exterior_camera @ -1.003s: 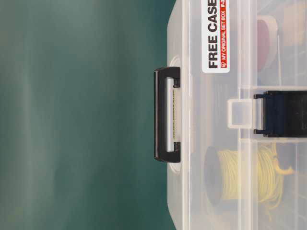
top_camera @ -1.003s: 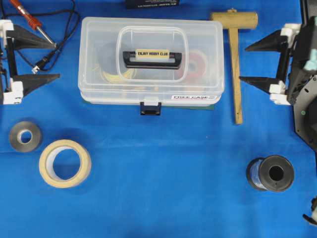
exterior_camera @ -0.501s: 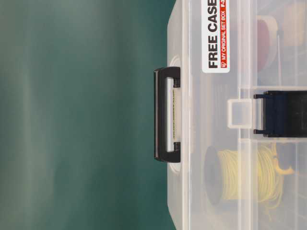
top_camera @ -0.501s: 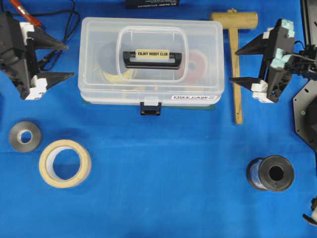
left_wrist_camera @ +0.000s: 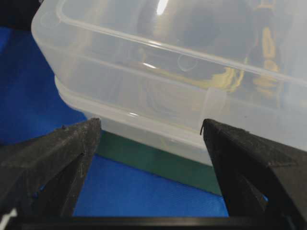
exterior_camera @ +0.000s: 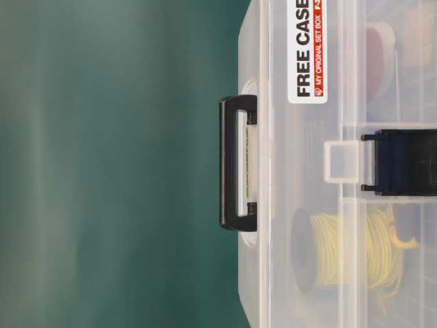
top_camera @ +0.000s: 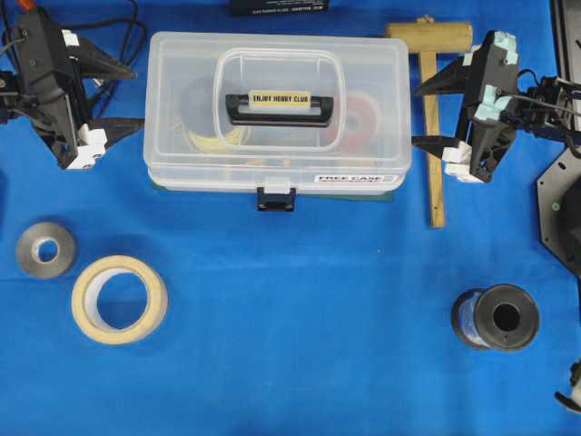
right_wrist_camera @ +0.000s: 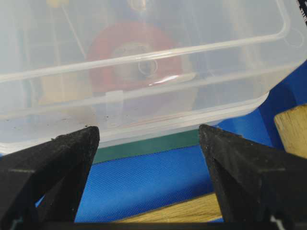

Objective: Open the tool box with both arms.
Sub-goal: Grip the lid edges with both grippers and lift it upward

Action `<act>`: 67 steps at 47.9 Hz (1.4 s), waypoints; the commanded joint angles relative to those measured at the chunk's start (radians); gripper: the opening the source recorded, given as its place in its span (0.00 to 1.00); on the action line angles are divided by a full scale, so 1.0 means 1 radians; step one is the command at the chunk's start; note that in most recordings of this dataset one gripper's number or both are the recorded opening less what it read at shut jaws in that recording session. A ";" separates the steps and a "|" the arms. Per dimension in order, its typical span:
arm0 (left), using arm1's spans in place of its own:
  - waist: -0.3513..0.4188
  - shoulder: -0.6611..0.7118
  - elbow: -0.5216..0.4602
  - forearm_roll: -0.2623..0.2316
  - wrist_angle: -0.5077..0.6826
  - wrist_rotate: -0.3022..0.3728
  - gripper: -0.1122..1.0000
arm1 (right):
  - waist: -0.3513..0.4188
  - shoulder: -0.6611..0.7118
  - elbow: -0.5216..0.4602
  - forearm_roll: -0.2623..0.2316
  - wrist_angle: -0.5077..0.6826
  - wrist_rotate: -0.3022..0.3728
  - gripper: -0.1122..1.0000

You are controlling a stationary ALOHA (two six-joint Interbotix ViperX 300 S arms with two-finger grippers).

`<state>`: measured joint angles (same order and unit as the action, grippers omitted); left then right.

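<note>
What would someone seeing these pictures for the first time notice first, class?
The clear tool box with its black handle sits closed at the top middle of the blue cloth. An open left gripper and open right gripper flank its two ends, close but not gripping. A wooden mallet lies under the right gripper.

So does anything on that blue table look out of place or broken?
Nothing stands out. The tool box sits square and closed, its latch down. Left claw and right claw are open at its ends. The mallet lies flat beside it.
</note>
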<state>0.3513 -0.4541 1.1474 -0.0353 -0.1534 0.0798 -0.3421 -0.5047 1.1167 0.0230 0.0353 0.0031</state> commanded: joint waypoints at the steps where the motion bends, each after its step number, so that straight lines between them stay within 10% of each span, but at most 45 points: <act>1: -0.008 -0.006 -0.029 -0.002 -0.015 -0.005 0.91 | -0.003 0.002 -0.038 0.002 -0.018 0.003 0.85; 67: 0.023 -0.135 -0.100 -0.002 0.046 -0.002 0.91 | -0.011 -0.150 -0.140 -0.018 0.032 -0.003 0.85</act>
<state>0.3774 -0.5844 1.1167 -0.0353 -0.0890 0.0813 -0.3605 -0.6427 1.0554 0.0015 0.0920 -0.0031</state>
